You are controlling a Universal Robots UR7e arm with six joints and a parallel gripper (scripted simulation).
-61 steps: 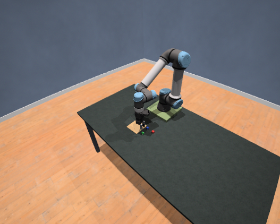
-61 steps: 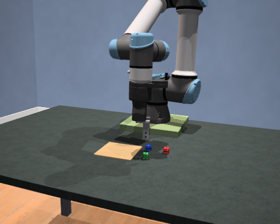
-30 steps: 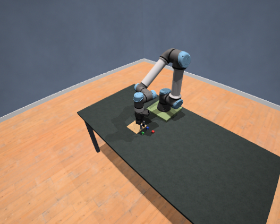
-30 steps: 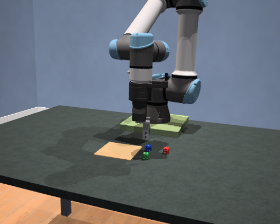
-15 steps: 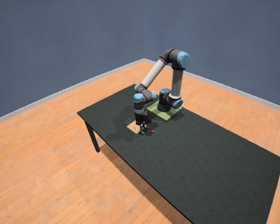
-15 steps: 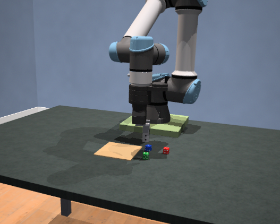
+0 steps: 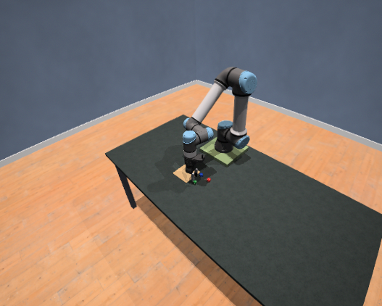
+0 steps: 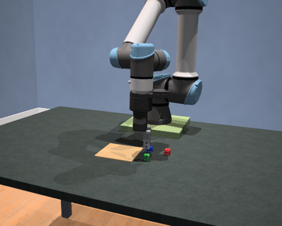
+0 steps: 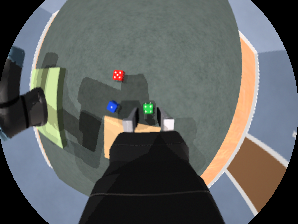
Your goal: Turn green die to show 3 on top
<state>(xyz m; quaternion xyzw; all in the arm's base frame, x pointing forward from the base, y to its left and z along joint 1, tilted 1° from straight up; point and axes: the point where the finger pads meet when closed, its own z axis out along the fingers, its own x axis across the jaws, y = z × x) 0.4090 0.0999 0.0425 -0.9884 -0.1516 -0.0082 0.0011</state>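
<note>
The green die (image 8: 146,157) sits on the bare surface (image 8: 218,171) just off the mat's (image 8: 116,152) right edge, with the blue die (image 8: 150,149) close behind it and the red die (image 8: 167,151) a little apart to the right. The side toward the front edge is free. The open pincer (image 8: 146,145) hangs above, near the blue die.

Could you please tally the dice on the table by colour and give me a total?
Green die: 1
Blue die: 1
Red die: 1
Total: 3
</note>
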